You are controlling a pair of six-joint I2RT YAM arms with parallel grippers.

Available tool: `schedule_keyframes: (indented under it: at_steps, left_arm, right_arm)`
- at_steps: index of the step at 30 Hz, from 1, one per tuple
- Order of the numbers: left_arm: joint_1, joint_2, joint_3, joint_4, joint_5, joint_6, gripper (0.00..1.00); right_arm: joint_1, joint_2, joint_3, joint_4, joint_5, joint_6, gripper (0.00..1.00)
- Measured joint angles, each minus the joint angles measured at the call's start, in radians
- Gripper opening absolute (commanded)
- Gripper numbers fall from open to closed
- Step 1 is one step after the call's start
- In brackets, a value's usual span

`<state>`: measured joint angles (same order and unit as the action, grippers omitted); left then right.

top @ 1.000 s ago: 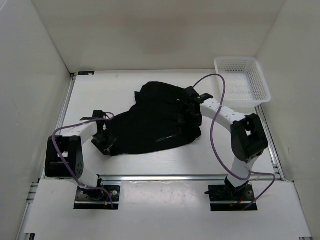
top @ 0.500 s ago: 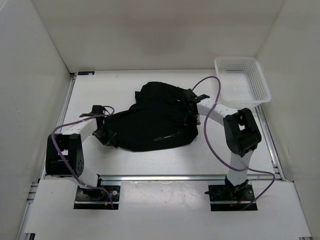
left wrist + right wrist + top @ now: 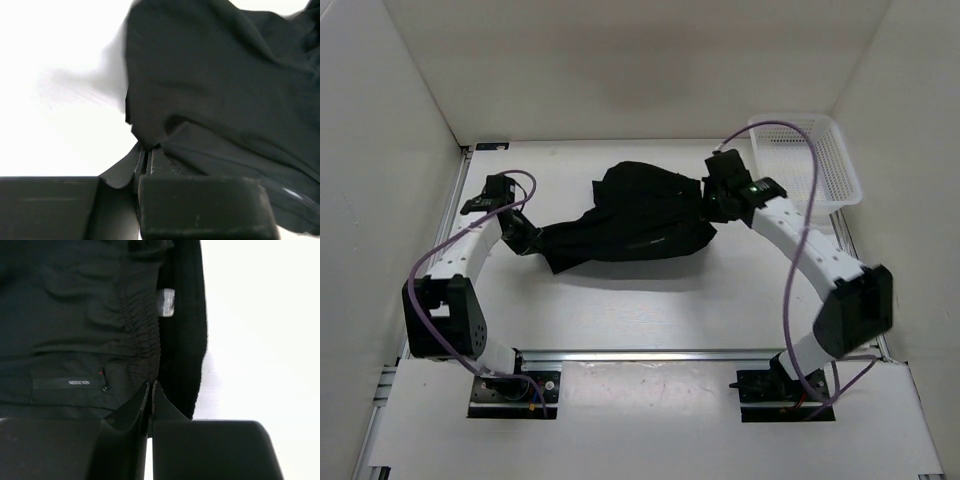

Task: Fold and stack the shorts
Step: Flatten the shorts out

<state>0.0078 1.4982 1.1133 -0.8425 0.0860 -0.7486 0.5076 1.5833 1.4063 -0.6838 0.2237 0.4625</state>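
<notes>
The black shorts hang stretched between my two grippers in the middle of the table, bunched and creased. My left gripper is shut on their left edge; in the left wrist view the jaws pinch a fold of the cloth. My right gripper is shut on the right edge. Seen from the right wrist, its tips close on the gathered waistband of the shorts, near a white label and a small white printed mark.
A white mesh basket stands at the back right corner, with the right arm's purple cable arching over it. White walls enclose the table on three sides. A metal rail runs along the near edge.
Both grippers have shut on the shorts' edges and moved toward the back and apart. The cloth, spread flat before, is now pulled into a narrower stretched band.
</notes>
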Motion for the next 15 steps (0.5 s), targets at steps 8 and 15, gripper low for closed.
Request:
schedule_keyframes:
  at_steps: [8, 15]
  left_arm:
    - [0.003, -0.127, -0.138, -0.022, 0.032, 0.001, 0.18]
    - [-0.001, -0.107, -0.222, -0.031, 0.028, 0.007, 0.67]
  right_arm:
    - [0.015, -0.543, -0.523, 0.093, 0.063, 0.116, 0.09]
    - [0.021, -0.697, -0.748, -0.031, 0.119, 0.337, 0.50]
